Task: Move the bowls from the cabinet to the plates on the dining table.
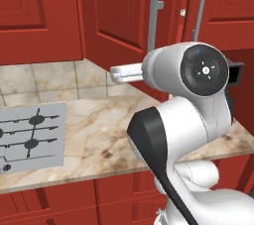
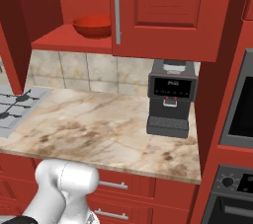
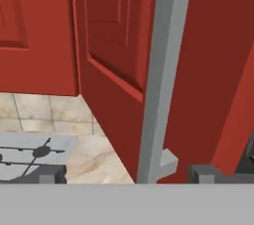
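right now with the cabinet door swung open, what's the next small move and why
Probably back the gripper off the grey bar handle and go around the door toward the red bowl. The jaws stand open either side of the handle, and the bowl sits exposed on the shelf.

Kitchen, rendered: red wall cabinet (image 2: 158,11) with grey bar handles, marble tabletop (image 2: 99,124), tiled backsplash (image 2: 84,72), grey cooktop (image 1: 30,137), black coffee machine (image 2: 170,99), built-in oven front (image 2: 239,114).
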Controlling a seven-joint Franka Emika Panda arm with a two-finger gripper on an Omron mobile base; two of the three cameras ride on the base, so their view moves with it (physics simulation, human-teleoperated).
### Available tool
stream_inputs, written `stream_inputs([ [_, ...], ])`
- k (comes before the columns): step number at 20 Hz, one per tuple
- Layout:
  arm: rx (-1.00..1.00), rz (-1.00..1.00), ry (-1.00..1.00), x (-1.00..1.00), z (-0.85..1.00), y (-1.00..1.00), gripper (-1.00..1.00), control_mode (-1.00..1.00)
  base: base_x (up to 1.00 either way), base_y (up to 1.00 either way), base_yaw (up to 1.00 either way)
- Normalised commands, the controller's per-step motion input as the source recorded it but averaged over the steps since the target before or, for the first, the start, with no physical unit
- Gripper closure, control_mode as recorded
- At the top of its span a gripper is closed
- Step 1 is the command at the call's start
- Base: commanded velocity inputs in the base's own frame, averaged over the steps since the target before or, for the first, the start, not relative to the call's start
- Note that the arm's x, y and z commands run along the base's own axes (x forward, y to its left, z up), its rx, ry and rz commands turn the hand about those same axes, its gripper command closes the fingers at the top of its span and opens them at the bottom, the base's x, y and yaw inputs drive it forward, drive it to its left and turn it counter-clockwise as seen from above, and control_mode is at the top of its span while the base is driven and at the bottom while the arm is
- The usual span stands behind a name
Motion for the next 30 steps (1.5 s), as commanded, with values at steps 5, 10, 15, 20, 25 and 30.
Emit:
stream_inputs([
  [5, 0.04, -0.01, 0.0, -0.82, 0.0, -0.06, -1.0, -1.0, 0.0, 0.0, 0.0],
  [10, 0.03, -0.07, 0.0, -0.49, 0.0, -0.62, -1.0, -1.0, 0.0, 0.0, 0.0],
  [15, 0.04, -0.11, 0.0, -0.05, 0.0, -0.99, -1.0, -1.0, 0.0, 0.0, 0.0],
  [20, 0.07, -0.1, 0.0, 0.0, 0.0, -1.0, -1.0, -1.0, 0.0, 0.0, 0.0],
  [25, 0.12, -0.03, 0.0, 0.05, 0.0, -0.87, -1.0, -1.0, 0.0, 0.0, 0.0],
  [30, 0.25, -0.02, 0.02, 0.24, 0.01, -0.5, -1.0, -1.0, 0.0, 0.0, 0.0],
])
